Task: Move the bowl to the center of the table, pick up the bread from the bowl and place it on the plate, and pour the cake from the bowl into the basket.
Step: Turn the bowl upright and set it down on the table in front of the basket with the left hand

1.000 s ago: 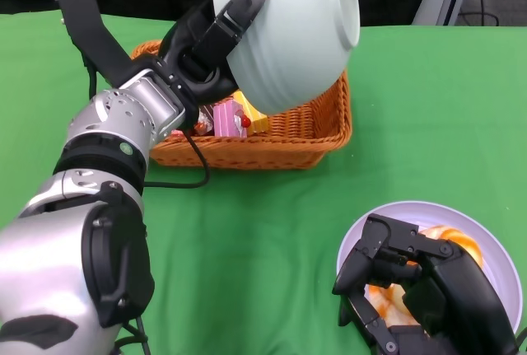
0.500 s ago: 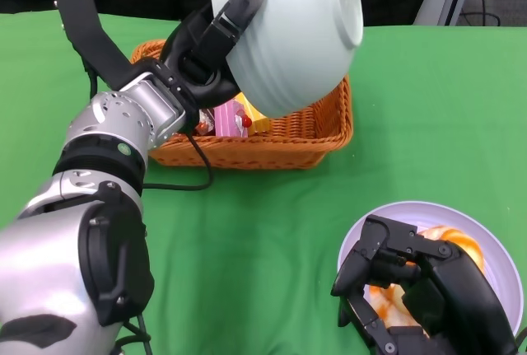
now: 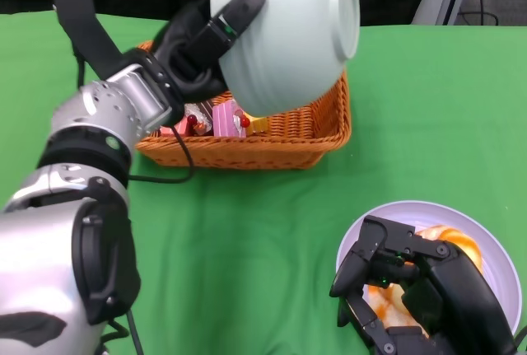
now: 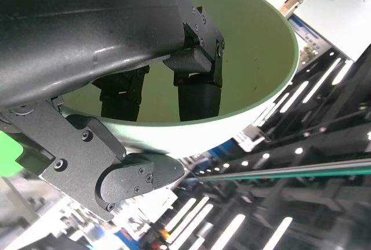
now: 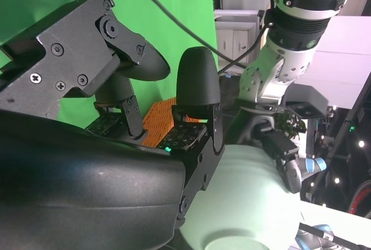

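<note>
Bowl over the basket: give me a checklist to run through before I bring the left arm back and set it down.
1. Left hand grips the pale green ceramic bowl at its rim, fingers inside per the left wrist view: ok.
2. Bowl emptied: interior in the left wrist view shows no cake: ok.
3. Pink and yellow cake pieces lie inside the orange wicker basket: ok.
4. Bowl held above the basket, clear of its rim: ok.
5. Orange-glazed bread rests on the lavender round plate: ok.
6. Right hand released from the bread: ok.
</note>
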Controlling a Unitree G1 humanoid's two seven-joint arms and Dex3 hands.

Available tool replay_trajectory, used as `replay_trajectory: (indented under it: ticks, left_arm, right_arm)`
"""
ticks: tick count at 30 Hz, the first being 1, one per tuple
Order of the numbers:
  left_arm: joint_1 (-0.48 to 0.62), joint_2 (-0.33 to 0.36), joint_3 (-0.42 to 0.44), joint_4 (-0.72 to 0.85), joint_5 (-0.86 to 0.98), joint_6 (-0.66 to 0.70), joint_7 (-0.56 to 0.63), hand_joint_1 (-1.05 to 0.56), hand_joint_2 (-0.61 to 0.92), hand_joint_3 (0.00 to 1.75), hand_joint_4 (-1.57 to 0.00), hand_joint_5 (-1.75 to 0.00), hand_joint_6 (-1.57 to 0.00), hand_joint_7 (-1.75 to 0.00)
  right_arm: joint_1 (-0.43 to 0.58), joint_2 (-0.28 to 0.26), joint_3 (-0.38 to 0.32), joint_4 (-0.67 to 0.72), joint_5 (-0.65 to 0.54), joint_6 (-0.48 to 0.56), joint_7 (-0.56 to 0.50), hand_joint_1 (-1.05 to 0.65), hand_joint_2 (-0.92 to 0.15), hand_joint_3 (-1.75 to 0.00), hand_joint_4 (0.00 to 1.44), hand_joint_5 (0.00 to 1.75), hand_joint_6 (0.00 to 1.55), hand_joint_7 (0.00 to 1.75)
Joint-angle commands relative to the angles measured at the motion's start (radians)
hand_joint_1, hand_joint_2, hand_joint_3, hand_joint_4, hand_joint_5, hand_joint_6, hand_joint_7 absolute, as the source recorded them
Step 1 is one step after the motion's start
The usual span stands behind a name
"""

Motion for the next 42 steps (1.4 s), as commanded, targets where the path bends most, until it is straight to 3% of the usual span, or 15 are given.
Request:
replay_trajectory:
  ticks: [1, 5, 10, 15, 19, 25, 29, 32, 36, 42]
  left_arm:
    - [-0.033, 0.058, -0.066, -0.056, 0.047, -0.016, -0.122, -0.24, 0.62, 1.07, -0.76, -1.75, -0.76, -1.57]
    - [-0.010, 0.099, -0.132, -0.121, 0.094, -0.082, -0.232, -0.21, 0.67, 0.93, -0.72, -1.75, -0.79, -1.44]
    - [0.042, 0.146, -0.210, -0.237, 0.145, -0.160, -0.312, -0.23, 0.71, 0.77, -0.72, -1.75, -0.72, -1.51]
    - [0.115, 0.180, -0.261, -0.387, 0.160, -0.163, -0.313, -0.22, 0.69, 0.77, -0.72, -1.75, -0.69, -1.54]
    - [0.214, 0.203, -0.309, -0.549, 0.206, -0.286, -0.294, -0.23, 0.69, 0.81, -0.74, -1.75, -0.70, -1.54]
    - [0.404, 0.243, -0.350, -0.748, 0.322, -0.657, -0.207, -0.23, 0.61, 1.00, -0.74, -1.75, -0.68, -1.52]
    - [0.496, 0.281, -0.353, -0.794, 0.354, -0.874, -0.181, -0.24, 0.75, 0.81, -0.77, -1.75, -0.62, -1.50]
    - [0.567, 0.307, -0.341, -0.802, 0.373, -1.063, -0.147, -0.17, 0.70, 0.88, -0.78, -1.75, -0.62, -1.57]
    - [0.611, 0.341, -0.329, -0.745, 0.457, -1.358, -0.051, -0.11, 0.53, 1.08, -0.75, -1.72, -0.67, -1.51]
    - [0.637, 0.378, -0.290, -0.543, 0.606, -1.789, 0.097, -0.15, 0.48, 1.10, -0.77, -1.72, -0.73, -1.41]
  right_arm:
    - [-0.008, -0.002, -0.011, -0.002, 0.016, 0.008, 0.003, -0.08, -0.45, -1.21, 0.77, 1.54, 0.74, 1.32]
    - [-0.011, -0.007, -0.020, 0.003, 0.047, 0.026, 0.019, -0.08, -0.47, -1.20, 0.76, 1.55, 0.74, 1.32]
    - [-0.014, -0.009, -0.021, 0.008, 0.022, 0.011, 0.008, -0.06, -0.46, -1.20, 0.76, 1.54, 0.75, 1.32]
    - [-0.013, -0.005, -0.018, 0.015, 0.023, 0.000, 0.005, -0.07, -0.47, -1.20, 0.77, 1.54, 0.75, 1.31]
    - [-0.014, -0.007, -0.017, 0.015, 0.038, 0.006, 0.014, -0.07, -0.47, -1.20, 0.76, 1.55, 0.74, 1.32]
    - [-0.027, -0.005, -0.018, 0.020, 0.031, 0.017, 0.008, -0.08, -0.47, -1.19, 0.76, 1.55, 0.74, 1.31]
    - [-0.035, -0.009, -0.021, 0.024, 0.035, 0.014, 0.014, -0.08, -0.48, -1.19, 0.76, 1.55, 0.74, 1.32]
    - [-0.037, -0.009, -0.026, 0.026, 0.046, 0.015, 0.020, -0.07, -0.47, -1.18, 0.76, 1.54, 0.74, 1.31]
    - [-0.038, -0.012, -0.033, 0.022, 0.051, 0.035, 0.020, -0.07, -0.48, -1.18, 0.75, 1.54, 0.74, 1.32]
    - [-0.043, -0.009, -0.036, 0.033, 0.038, 0.008, 0.021, -0.07, -0.48, -1.18, 0.76, 1.54, 0.74, 1.32]
